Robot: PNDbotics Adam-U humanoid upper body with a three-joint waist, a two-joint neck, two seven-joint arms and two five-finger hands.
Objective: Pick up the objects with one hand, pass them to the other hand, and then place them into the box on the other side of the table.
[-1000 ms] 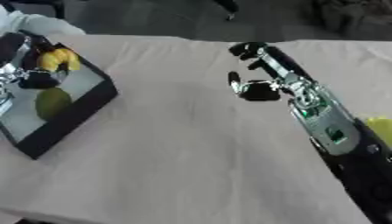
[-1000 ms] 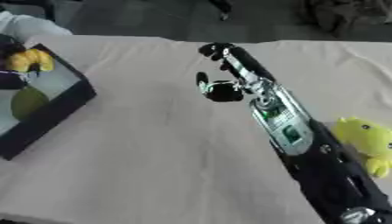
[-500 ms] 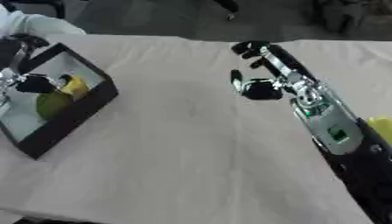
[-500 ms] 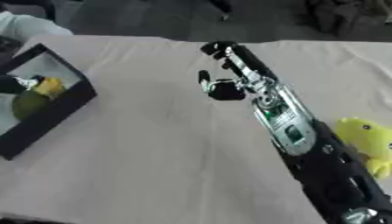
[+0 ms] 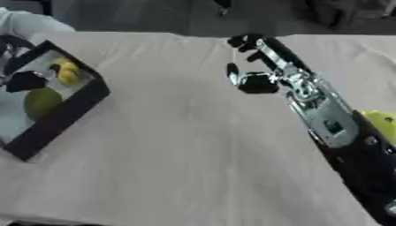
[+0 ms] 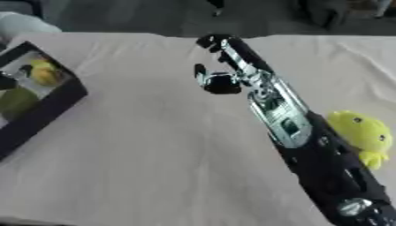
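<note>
A black box [image 5: 85, 99] stands at the table's left edge. Inside it lie a yellow thing [image 5: 68, 72] in the far corner and a round green thing [image 5: 40, 100] nearer me. My left hand [image 5: 23, 81] hangs over the box's left part, fingers relaxed and holding nothing, just beside the yellow thing. My right arm reaches from the lower right to the table's far middle. Its hand [image 6: 220, 83] is open and empty, fingers stretched away from me above the cloth. A yellow plush toy [image 6: 359, 134] lies at the right, beside the right forearm.
A pale cloth [image 5: 178, 145] covers the table. Its far edge runs just past the right hand's fingertips. Dark floor and dim shapes lie beyond it.
My left hand carried the yellow thing down into the box, let it go and drew back to the left. The right arm has stayed where it was.
</note>
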